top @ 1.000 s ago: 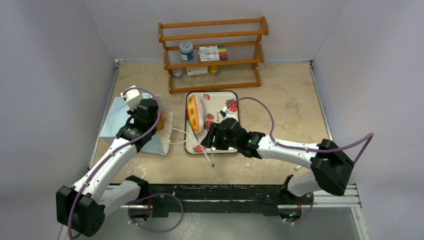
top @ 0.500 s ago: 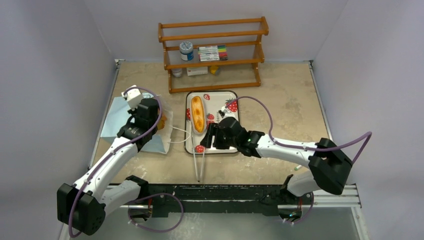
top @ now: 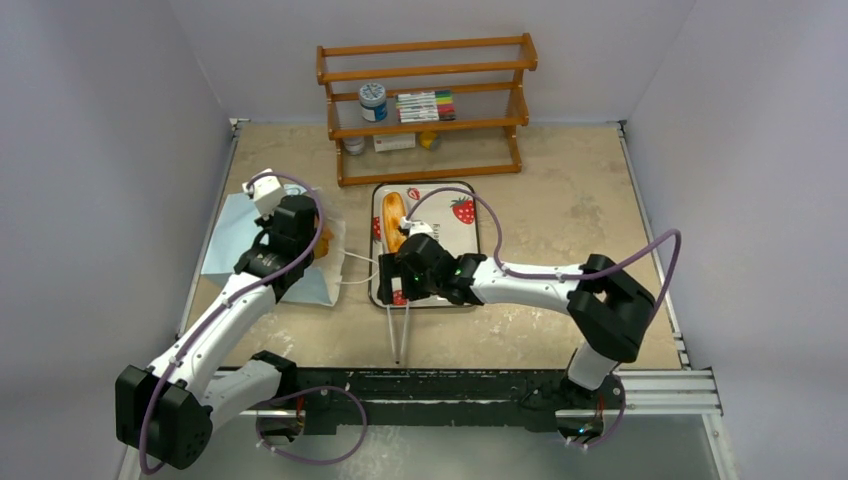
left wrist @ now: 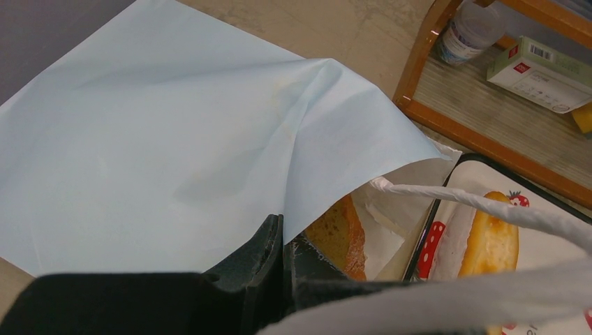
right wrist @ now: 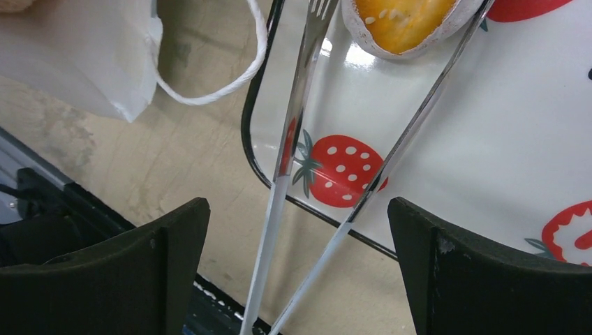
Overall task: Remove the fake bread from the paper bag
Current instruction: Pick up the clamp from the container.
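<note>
The light blue paper bag (top: pixel 228 235) lies flat at the left of the table, mouth toward the tray. My left gripper (top: pixel 312 250) is shut on the upper edge of the paper bag (left wrist: pixel 174 139) at its mouth. Inside shows an orange-brown piece of fake bread (left wrist: pixel 342 234). A long golden loaf (top: pixel 393 218) lies on the strawberry-print tray (top: pixel 455 235). My right gripper (top: pixel 405 270) hangs open over the tray's near left corner. Between its fingers (right wrist: pixel 167 265) lie metal tongs (right wrist: pixel 293 139), touched by neither finger.
The tongs (top: pixel 397 330) rest with tips on the tray and white handles on the table toward the arm rail. A wooden shelf (top: pixel 428 105) with a jar and markers stands at the back. The bag's white cord handle (right wrist: pixel 209 94) loops beside the tray's left edge.
The right gripper let go of the tongs and opened wide; the tongs now lie on tray and table. The loaf dropped flat onto the tray. The right arm shifted left. The left arm held still.
</note>
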Tool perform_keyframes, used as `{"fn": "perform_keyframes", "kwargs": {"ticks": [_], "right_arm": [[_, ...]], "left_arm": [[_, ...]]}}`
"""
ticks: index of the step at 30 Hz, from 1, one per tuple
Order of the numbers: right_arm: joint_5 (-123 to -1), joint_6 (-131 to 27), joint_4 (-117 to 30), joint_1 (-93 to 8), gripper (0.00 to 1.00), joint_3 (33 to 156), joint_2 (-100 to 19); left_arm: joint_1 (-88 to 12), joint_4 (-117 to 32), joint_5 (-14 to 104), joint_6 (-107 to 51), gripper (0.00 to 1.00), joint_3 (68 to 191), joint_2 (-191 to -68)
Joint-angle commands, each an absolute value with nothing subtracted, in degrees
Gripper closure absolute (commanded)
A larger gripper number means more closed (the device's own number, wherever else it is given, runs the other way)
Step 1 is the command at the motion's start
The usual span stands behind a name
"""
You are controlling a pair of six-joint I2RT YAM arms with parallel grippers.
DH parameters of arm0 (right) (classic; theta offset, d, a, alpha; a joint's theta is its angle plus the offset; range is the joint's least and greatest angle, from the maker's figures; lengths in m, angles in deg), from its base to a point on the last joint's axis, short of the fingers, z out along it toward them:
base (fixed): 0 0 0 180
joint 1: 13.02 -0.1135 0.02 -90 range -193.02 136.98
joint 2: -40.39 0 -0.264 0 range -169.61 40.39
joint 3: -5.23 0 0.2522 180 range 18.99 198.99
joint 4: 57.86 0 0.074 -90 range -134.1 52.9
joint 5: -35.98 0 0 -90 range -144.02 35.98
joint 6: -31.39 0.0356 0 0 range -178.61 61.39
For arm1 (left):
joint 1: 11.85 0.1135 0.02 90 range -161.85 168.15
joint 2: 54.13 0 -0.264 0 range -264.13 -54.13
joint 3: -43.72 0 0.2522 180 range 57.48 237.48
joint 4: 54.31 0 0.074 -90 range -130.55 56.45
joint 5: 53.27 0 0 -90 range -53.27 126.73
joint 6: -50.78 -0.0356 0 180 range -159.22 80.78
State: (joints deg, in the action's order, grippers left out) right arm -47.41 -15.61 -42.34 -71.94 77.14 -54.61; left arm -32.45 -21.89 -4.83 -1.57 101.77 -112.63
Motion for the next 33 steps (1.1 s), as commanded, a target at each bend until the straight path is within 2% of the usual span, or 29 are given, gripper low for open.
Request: {"fn": "perform_keyframes", "kwargs": {"ticks": [1, 9, 17, 20, 23, 24, 33], "right_arm": [[-42.8, -17.5, -38.0, -73.7, 0.00, 81.4, -57.3], [-36.9, -15.9, -33.0, -76.7, 0.01, 84.7, -62.8], [-34.1, -15.8, -31.1, -78.9, 0.12, 84.8, -63.8], [-33.2, -16.4, -30.9, -79.8, 0.22, 84.5, -63.7], [-33.2, -17.2, -31.6, -80.1, 0.43, 84.0, -63.3], [-33.3, -17.4, -31.6, -80.1, 0.47, 83.9, -63.3], [-32.0, -17.3, -28.7, -81.5, 0.46, 84.2, -59.1]], "left_arm": [[-31.7, -25.3, -4.1, -2.4, 1.00, 103.1, -112.2], [-31.4, -25.7, -3.0, -2.4, 1.00, 102.8, -112.1], [-31.2, -25.7, -2.6, -2.2, 1.00, 102.2, -111.4], [-31.1, -25.7, -2.6, -1.9, 1.00, 101.8, -110.9], [-31.1, -25.4, -2.9, -1.9, 1.00, 101.7, -110.4], [-31.0, -25.3, -3.0, -1.9, 1.00, 101.8, -110.3], [-30.8, -24.2, -3.3, -2.2, 1.00, 102.5, -109.4]]}}
